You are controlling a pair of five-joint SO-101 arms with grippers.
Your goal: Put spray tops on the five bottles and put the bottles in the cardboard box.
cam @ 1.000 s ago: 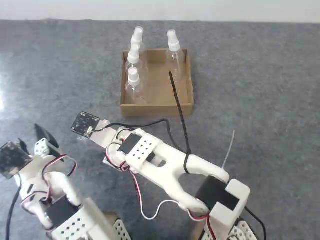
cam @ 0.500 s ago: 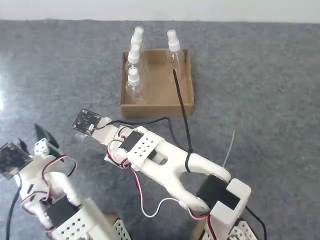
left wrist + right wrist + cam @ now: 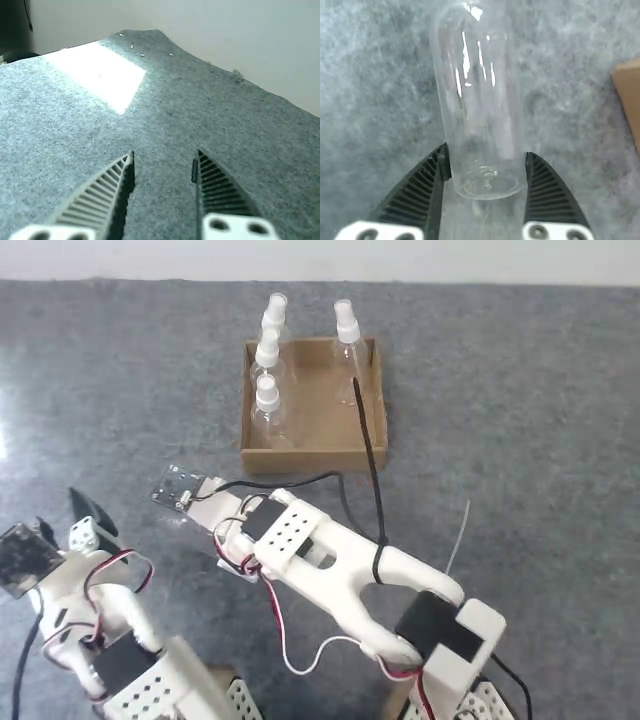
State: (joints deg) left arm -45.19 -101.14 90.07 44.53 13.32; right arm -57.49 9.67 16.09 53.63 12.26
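Left pincer [image 3: 162,162] spread, nothing in it, over bare bench [image 3: 225,115]; right pincer [image 3: 485,154] pinching clear bottle [image 3: 475,90] by its base end, low over the bench just short of cardboard box [image 3: 310,455]. Bottle's long axis runs straight out from the jaws, base toward wrist, neck end pointing away; likely light, thin-walled, slick, dents if squeezed, so mid-body hold looks safer. Beyond, four capped bottles [image 3: 267,405] upright in box.

Grey felt mat [image 3: 520,390], pale wall [image 3: 320,258]
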